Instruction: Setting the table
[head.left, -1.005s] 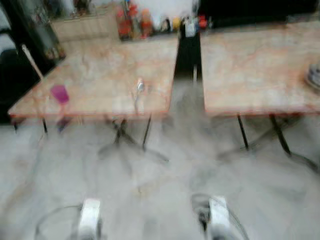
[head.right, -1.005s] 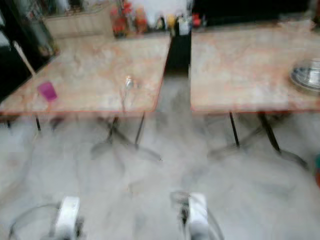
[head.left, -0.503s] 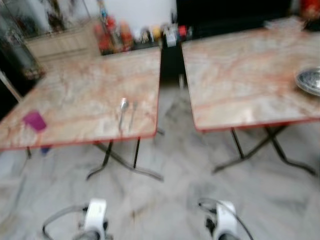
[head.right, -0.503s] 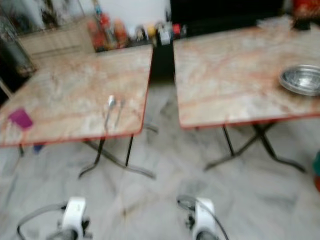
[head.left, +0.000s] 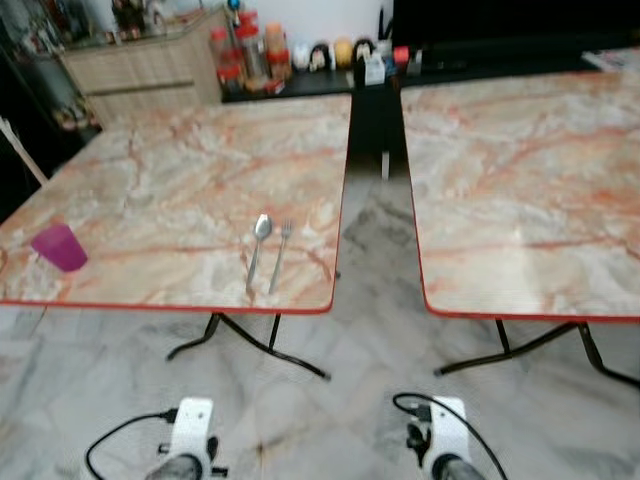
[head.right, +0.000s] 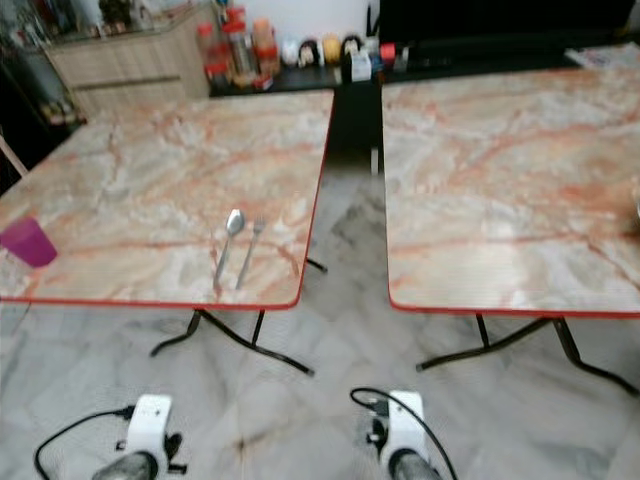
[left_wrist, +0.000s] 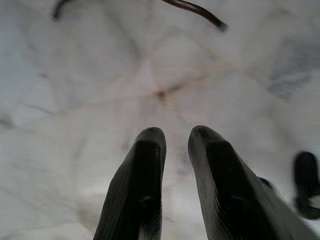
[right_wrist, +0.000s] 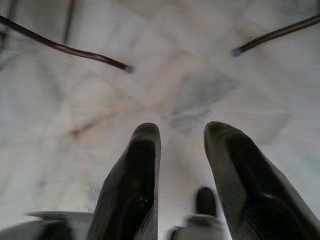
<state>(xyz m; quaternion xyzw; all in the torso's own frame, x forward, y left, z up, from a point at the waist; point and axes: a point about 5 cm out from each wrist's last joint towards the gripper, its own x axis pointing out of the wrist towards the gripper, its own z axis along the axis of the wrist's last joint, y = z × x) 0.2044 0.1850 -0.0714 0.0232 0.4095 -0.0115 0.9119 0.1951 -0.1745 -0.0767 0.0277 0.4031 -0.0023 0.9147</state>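
spoon (head.left: 258, 250) and fork (head.left: 278, 256) lie side by side near the left tabletop (head.left: 180, 190) edge; the view has swung back, losing the metal bowl. both empty grippers, left gripper (left_wrist: 175, 150) and right gripper (right_wrist: 182, 145), hang slightly apart over the floor.

a silver spoon (head.left: 258, 250) and fork (head.left: 279, 254) lie parallel, just beside each other; a purple cup (head.left: 59, 247) stands upright at 9 o'clock of them.
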